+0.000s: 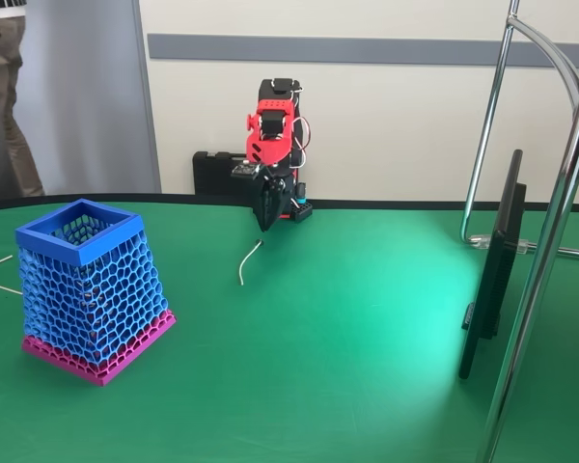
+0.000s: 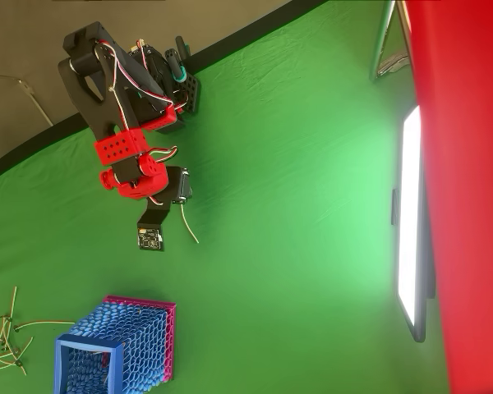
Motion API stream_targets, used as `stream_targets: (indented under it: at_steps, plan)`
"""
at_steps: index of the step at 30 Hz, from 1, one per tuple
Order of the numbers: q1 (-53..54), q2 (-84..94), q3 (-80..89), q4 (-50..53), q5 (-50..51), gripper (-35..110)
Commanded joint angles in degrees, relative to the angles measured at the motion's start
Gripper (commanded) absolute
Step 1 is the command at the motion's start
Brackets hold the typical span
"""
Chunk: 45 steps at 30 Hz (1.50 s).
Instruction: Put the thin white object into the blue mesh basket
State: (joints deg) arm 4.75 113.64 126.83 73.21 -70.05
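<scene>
Gripper poised over the wire, basket waiting off to the side.

The gripper (image 1: 263, 217) hung nose-down just above the upper end of the wire (image 1: 248, 262), which lay loose on the green table (image 1: 367, 318), probably lined up for a pinch. Its jaws stood shut. The basket (image 1: 89, 289) stood upright, mouth up, well apart to the left in the fixed view, ready to receive it.

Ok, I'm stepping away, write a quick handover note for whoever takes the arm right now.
Gripper: pointing down just above the stick's upper end; it is shut.
Stick: between the gripper and the green table, lower end near the cloth; grip unclear.
Basket: upright on the table, to the left in the fixed view, apart from the stick.
Done: arm at the stick.
Left: secure it, carry it over, drop it into the basket.
</scene>
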Motion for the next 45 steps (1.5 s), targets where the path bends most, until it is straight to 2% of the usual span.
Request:
stream_targets:
  at_steps: [1, 4, 21, 45]
  plan:
    - [-0.35, -3.16, -4.75, 4.66, -0.88, 9]
    - [-0.18, -6.06, -7.38, 7.03, -0.97, 10]
    - [5.98, -11.60, -7.38, 7.12, -15.56, 15]
    - [5.36, -16.26, -1.05, -0.44, -13.89, 14]
